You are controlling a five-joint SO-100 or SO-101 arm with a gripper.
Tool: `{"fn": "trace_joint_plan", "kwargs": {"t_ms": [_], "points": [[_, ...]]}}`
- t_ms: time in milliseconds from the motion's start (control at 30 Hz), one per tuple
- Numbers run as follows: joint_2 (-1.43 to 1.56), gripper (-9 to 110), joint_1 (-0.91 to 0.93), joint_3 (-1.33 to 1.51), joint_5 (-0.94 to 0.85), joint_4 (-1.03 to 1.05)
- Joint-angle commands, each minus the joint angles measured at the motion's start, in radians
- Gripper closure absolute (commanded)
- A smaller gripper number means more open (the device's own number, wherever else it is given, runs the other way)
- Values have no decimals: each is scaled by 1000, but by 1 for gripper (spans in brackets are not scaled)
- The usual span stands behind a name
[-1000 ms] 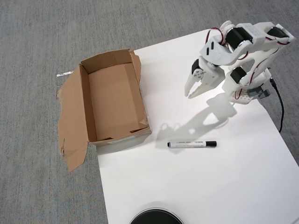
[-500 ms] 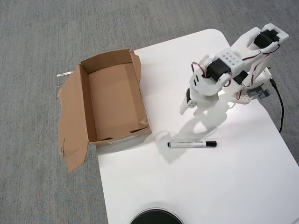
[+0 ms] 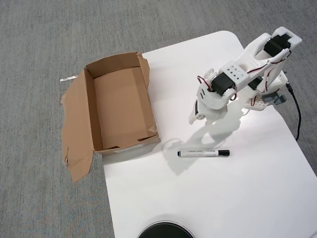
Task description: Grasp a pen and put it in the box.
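The pen (image 3: 203, 153), a slim white marker with its black cap to the right, lies flat on the white table near the middle of the overhead view. My gripper (image 3: 199, 118) hangs above the table, just up from the pen and apart from it, pointing down and left. Its fingers look slightly spread, and nothing is between them. The brown cardboard box (image 3: 89, 110) stands open on the left, on the table's edge with only its flap over the carpet. Its wide flap (image 3: 75, 130) is spread flat to the left, and nothing lies inside it.
The white table (image 3: 208, 198) sits on grey carpet (image 3: 44, 44). The arm's base (image 3: 265, 94) is at the right edge with a black cable (image 3: 297, 116) trailing down. A black round object (image 3: 165, 231) shows at the bottom edge.
The arm has unfolded and reached down and left, bringing the gripper lower and nearer the pen. Pen and box have not moved.
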Motion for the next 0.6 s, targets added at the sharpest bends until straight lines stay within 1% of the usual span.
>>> {"fn": "trace_joint_plan", "kwargs": {"t_ms": [0, 400, 467, 567], "points": [[3, 83, -12, -28, 4, -9], [-57, 83, -168, -28, 8, -9], [-58, 83, -176, -28, 56, -9], [-58, 83, -177, -28, 199, -9]]}}
